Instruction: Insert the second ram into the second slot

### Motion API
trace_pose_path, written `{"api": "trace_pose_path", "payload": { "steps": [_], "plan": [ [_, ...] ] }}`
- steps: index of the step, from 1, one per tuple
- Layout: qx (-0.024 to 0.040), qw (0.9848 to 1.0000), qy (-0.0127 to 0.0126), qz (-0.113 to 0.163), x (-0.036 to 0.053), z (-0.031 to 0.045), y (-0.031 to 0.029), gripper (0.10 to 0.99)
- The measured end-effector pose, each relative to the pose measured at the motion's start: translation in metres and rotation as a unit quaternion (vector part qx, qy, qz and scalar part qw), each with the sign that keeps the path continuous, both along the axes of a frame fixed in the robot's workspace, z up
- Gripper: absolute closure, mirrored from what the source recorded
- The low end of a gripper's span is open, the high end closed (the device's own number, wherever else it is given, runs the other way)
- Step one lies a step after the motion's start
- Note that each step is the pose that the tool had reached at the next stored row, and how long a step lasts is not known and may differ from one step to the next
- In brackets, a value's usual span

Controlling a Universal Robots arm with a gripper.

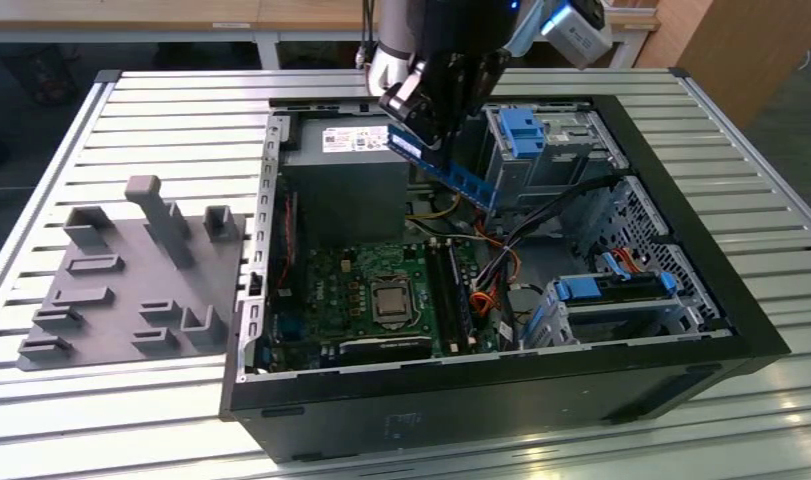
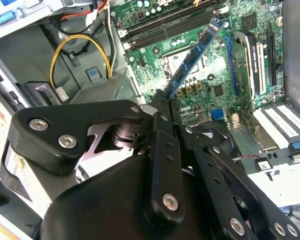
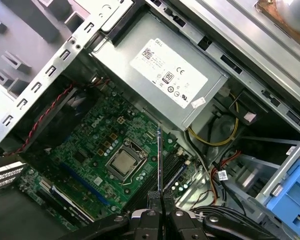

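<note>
The slatted metal table (image 1: 138, 110) carried an open computer case (image 1: 485, 410) lying on its side, its motherboard (image 1: 365, 290) facing up. Over the case's far part hung the gripper (image 1: 421, 128), jaws clenched on the middle of the second ram (image 1: 459, 178), which slanted down toward the exterior view's right, in the air. In the second wrist view one of its ends pointed toward the memory slots (image 2: 170, 22), well apart from them. By my reading, the pickup was done and the seating was not.
</note>
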State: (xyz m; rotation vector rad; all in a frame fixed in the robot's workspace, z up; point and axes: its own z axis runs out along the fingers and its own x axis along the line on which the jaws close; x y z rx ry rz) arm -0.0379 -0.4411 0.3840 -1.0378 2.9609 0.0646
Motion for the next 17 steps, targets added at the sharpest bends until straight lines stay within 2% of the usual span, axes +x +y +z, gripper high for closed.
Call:
{"api": "trace_pose_path", "payload": {
  "steps": [6, 17],
  "plan": [
    [0.0000, 0.9996, 0.0000, -0.027, 0.0000, -0.0001, 0.0000, 0.953],
    [0.0000, 0.9983, 0.0000, -0.059, 0.0000, -0.0001, 0.0000, 0.953]
  ]
}}
